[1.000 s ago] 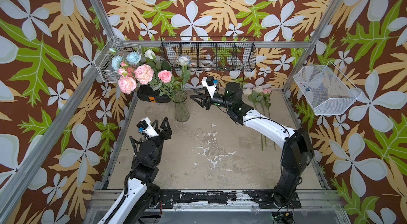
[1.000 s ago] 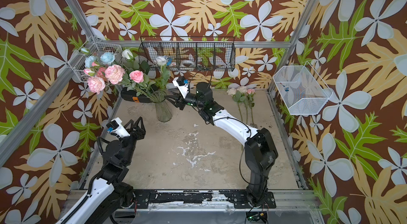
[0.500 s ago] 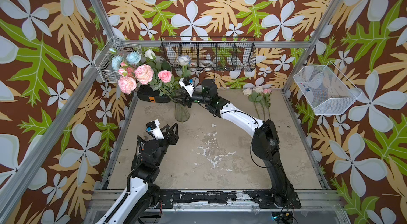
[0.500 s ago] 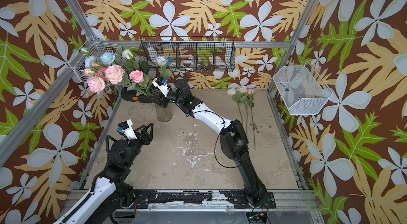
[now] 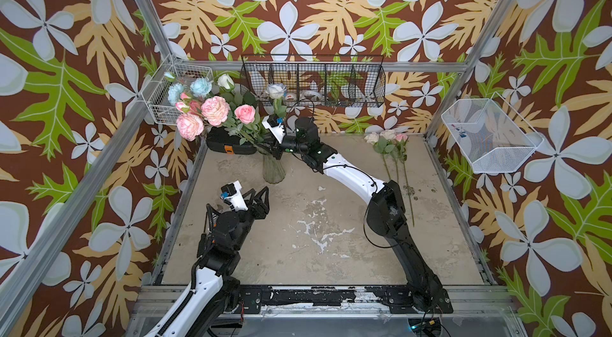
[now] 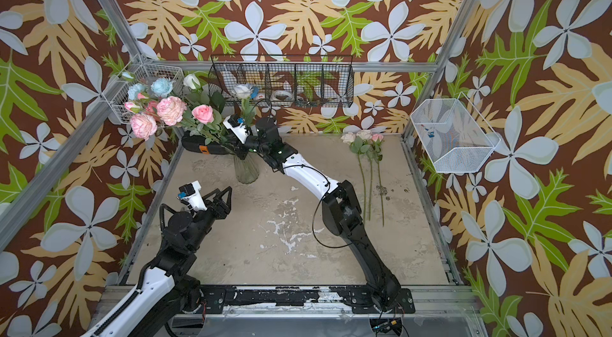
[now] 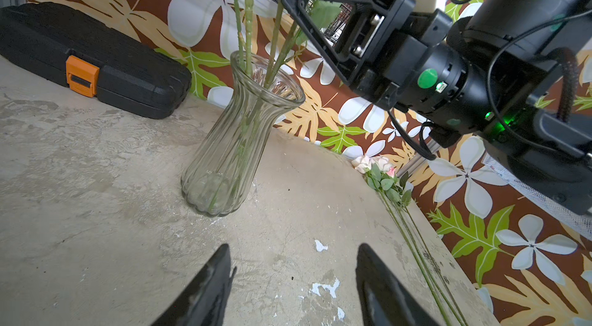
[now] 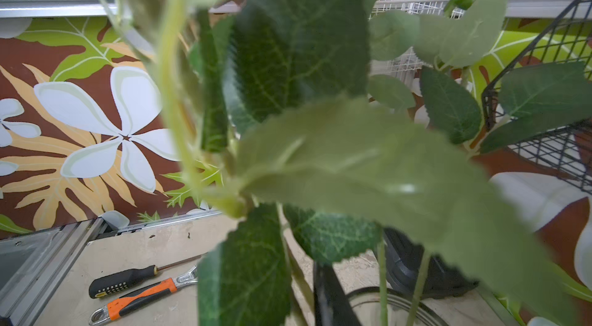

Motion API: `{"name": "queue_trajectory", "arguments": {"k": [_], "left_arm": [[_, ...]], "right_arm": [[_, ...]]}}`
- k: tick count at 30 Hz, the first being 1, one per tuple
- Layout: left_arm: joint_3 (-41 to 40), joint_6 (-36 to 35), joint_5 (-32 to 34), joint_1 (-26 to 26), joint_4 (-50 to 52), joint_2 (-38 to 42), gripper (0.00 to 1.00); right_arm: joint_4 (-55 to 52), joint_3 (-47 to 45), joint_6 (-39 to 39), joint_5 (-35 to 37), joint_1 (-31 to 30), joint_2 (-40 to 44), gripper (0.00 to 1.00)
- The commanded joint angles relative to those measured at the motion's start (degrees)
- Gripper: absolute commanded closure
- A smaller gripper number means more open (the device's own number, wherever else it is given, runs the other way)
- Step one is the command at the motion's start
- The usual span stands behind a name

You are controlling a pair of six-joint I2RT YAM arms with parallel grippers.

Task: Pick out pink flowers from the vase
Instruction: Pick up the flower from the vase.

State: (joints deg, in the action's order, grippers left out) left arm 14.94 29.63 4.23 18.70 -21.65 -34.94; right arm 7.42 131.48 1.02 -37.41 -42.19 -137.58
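Pink ruffled flower heads [image 5: 215,110] top green stems [image 7: 248,36] in the clear ribbed glass vase [image 5: 273,171]; the black plastic case [image 5: 218,138] has an orange latch [image 5: 228,149].

Vase [image 5: 273,169] was on the surface [image 5: 298,252], case [image 5: 225,143] was behind it to the left, loose flowers [image 5: 387,136] were well to its right.

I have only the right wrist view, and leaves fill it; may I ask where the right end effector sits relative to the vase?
Observer: In both top views the right end effector is among the stems just above the vase.
Operator: Where do the pink flowers point?
Observer: The pink flowers lean toward the white wire basket in the back left corner.
Operator: And the left end effector?
Observer: The left end effector is open above the table, short of the vase, empty.
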Motion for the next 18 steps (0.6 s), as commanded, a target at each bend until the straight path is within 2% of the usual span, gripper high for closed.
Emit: {"name": "queue_trajectory", "arguments": {"k": [1, 9, 18], "left_arm": [[-0.26, -0.19, 0.25, -0.15, -1.29, 0.12, 0.37], [-0.99, 0.36, -0.23, -0.14, -2.88, -0.54, 0.36], [-1.05, 0.71, -0.53, -0.14, -4.20, -0.66, 0.36]], "right_arm": [[-0.76, 0.27, -1.16, -0.12, -0.05, 1.30, 0.85], [-1.09, -2.75, -3.23, 0.74, -0.05, 5.77, 0.88], [-3.98, -0.68, -5.27, 1.90, -0.03, 7.96, 0.92]]}}
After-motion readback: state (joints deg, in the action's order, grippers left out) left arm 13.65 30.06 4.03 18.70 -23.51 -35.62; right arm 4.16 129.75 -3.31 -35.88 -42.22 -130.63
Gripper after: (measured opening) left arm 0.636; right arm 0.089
